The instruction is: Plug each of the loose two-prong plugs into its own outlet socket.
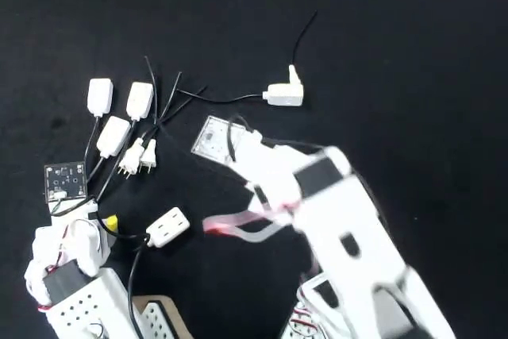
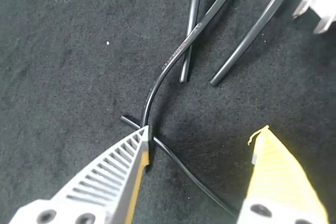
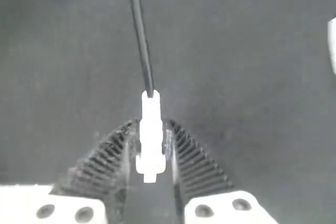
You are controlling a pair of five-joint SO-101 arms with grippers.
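Right claw (image 3: 150,125) clenched on a white two-prong plug (image 3: 150,142) (its cord (image 3: 140,35) trailing forward), held mid-table; my left claw (image 2: 205,129) spread over black cables (image 2: 173,59). I should square the prongs to an outlet socket (image 1: 284,94) before pushing.

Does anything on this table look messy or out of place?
Mostly the cords: they cross in a tangle left of centre. One cord lies against a fingertip of the open left gripper. Nothing looks broken or spilled.
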